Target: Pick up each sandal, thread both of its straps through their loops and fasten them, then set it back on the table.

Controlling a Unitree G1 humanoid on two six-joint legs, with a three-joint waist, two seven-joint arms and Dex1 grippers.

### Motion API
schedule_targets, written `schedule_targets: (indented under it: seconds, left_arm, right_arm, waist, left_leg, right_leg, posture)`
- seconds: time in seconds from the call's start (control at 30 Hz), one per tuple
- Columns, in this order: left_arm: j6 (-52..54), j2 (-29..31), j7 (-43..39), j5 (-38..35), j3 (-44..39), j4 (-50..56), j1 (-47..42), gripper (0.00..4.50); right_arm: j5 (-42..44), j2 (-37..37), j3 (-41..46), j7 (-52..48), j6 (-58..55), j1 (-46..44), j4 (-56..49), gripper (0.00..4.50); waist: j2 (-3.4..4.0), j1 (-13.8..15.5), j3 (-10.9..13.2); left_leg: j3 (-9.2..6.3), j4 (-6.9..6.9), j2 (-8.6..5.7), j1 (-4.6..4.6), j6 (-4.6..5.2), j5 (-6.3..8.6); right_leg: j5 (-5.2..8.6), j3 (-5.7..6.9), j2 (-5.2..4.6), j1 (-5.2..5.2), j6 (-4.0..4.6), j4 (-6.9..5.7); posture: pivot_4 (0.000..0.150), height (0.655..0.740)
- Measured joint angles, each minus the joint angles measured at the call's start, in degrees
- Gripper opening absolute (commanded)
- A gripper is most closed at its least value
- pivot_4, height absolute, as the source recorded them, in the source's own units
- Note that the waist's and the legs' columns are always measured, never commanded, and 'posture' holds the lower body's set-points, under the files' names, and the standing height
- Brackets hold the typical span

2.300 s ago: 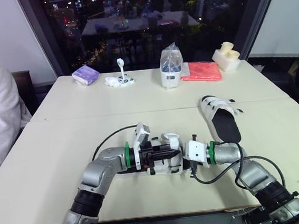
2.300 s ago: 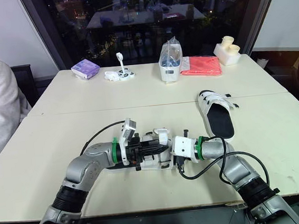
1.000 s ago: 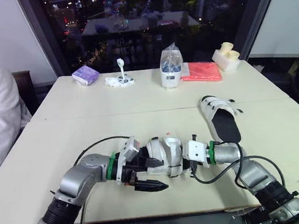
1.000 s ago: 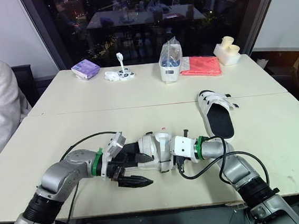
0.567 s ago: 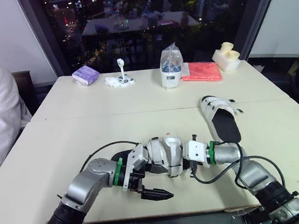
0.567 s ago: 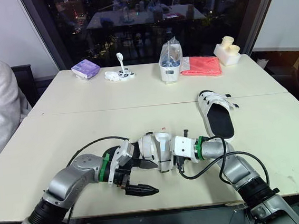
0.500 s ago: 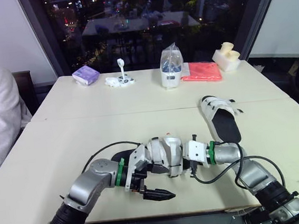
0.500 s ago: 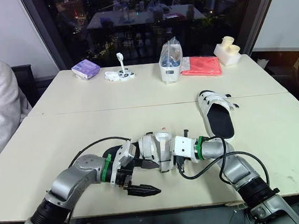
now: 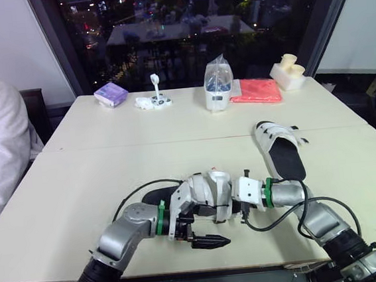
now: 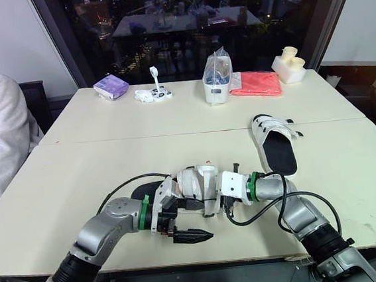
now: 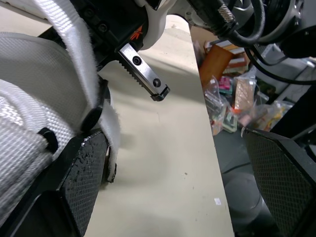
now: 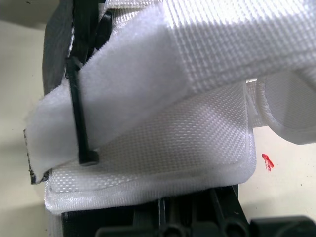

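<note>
Left tool (image 9: 203,231) has shifted rightward, spread wide, one finger touching the sandal (image 9: 209,187).

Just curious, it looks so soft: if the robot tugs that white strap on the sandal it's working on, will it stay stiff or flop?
Probably floppy: the strap is woven cloth, bent in a loose curve over the sandal. Its fuzzy face likely grips rather than slips. It looks thin, so probably light.
</note>
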State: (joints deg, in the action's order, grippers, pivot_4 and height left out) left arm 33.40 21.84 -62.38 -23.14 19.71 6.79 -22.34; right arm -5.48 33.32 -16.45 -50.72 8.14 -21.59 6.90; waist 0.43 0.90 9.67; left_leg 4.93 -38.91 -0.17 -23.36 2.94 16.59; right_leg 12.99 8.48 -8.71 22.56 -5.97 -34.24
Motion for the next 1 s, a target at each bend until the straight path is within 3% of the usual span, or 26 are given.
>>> schedule_targets:
  seconds: [0.1, 0.2, 0.43, 0.57, 0.77, 1.0]
  left_arm:
    - [0.9, 0.0, 0.4, 0.0, 0.0, 0.3, 0.0, 4.47]
    - [1.4, -0.3, 1.6, 0.0, -0.1, 0.3, 0.0, 3.68]
    - [2.5, -3.0, 6.5, 0.3, -0.4, -2.6, -0.3, 0.09]
    - [3.9, -3.1, 6.7, -0.3, -0.5, -3.2, -0.5, 0.04]
    - [12.4, -1.2, 2.2, -7.9, -2.7, -0.8, -1.0, 0.04]
    - [20.2, 4.9, -4.2, -16.1, -3.6, 4.1, -2.9, 0.04]
  right_arm:
    - [0.0, 0.0, 0.0, 0.1, -0.2, 0.1, -0.1, 0.0]
    - [0.0, 0.0, 0.0, 0.1, -0.3, 0.2, -0.2, 0.0]
    - [0.0, 0.0, 0.0, 0.1, -0.3, 0.4, -0.9, 0.0]
    - [0.0, 0.0, 0.0, 0.1, -0.3, 0.5, -1.1, 0.0]
    - [0.0, 0.0, 0.0, 0.1, -0.3, 0.8, -1.5, 0.0]
    - [0.0, 0.0, -0.2, 0.1, -0.3, 0.7, -1.7, 0.0]
  waist:
    - [0.0, 0.0, 0.0]
    - [0.01, 0.0, 0.0]
    - [0.02, -0.1, 0.0]
    - [0.02, -0.2, 0.0]
    - [0.02, -0.2, 0.0]
    - [0.03, -0.3, 0.0]
  left_leg:
    - [0.0, 0.0, 0.0, 0.0, 0.01, 0.0]
    - [-0.01, 0.0, 0.0, 0.0, 0.01, 0.01]
    - [-0.01, 0.03, 0.0, -0.02, 0.05, 0.03]
    - [0.0, 0.04, 0.0, -0.02, 0.01, 0.05]
    - [-0.01, 0.05, 0.01, -0.03, -0.06, 0.07]
    - [-0.01, 0.05, 0.01, -0.03, -0.32, -0.04]
  right_leg:
    - [0.0, 0.0, 0.0, -0.02, 0.0, 0.02]
    - [0.0, 0.01, 0.0, -0.02, 0.0, 0.02]
    - [-0.07, 0.04, 0.02, 0.01, -0.16, 0.02]
    - [-0.06, 0.06, 0.02, 0.01, -0.16, 0.03]
    - [-0.05, 0.06, 0.03, 0.04, -0.17, 0.03]
    - [-0.03, 0.06, 0.07, 0.05, -0.18, 0.03]
  posture:
    - [0.15, 0.74]
    - [0.15, 0.74]
    - [0.15, 0.74]
    - [0.15, 0.74]
    - [0.15, 0.74]
    - [0.15, 0.74]
